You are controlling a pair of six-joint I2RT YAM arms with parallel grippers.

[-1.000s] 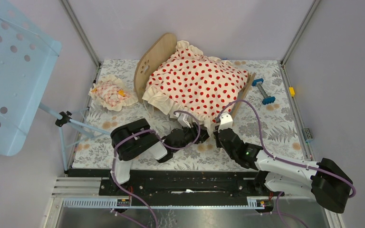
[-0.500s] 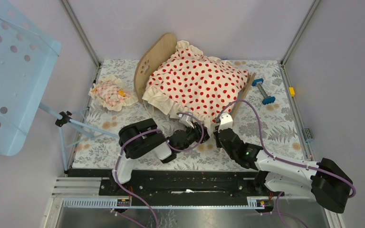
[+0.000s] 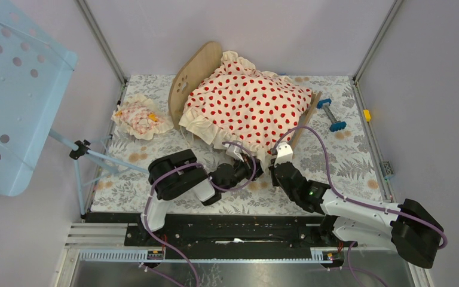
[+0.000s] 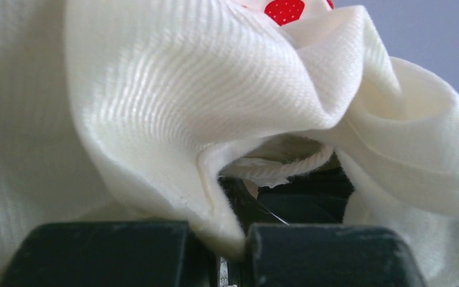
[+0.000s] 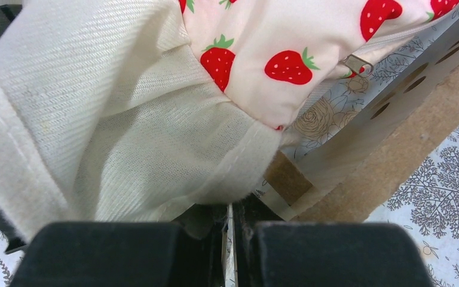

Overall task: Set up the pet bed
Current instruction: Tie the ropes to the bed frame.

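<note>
The pet bed [image 3: 194,78] stands at the back of the table, its rounded light-wood headboard on the left. A red-dotted cream ruffled blanket [image 3: 248,104] covers it and hides the mattress. My left gripper [image 3: 238,156] is at the blanket's near edge, shut on the cream ruffle [image 4: 155,119], which runs down between its fingers [image 4: 95,251]. My right gripper [image 3: 282,154] is at the near right corner, shut on the ruffle's hem [image 5: 125,149]. The wooden footboard [image 5: 394,131] lies just right of it.
A small pink pillow [image 3: 138,116] lies left of the headboard. A blue dumbbell-shaped piece [image 3: 331,115] and a yellow block [image 3: 367,114] lie right of the bed. A perforated light-blue panel on a stand [image 3: 18,101] hangs over the left side.
My left gripper moved right to the blanket's near ruffle and closed on it. The right arm and the blanket have stayed put.
</note>
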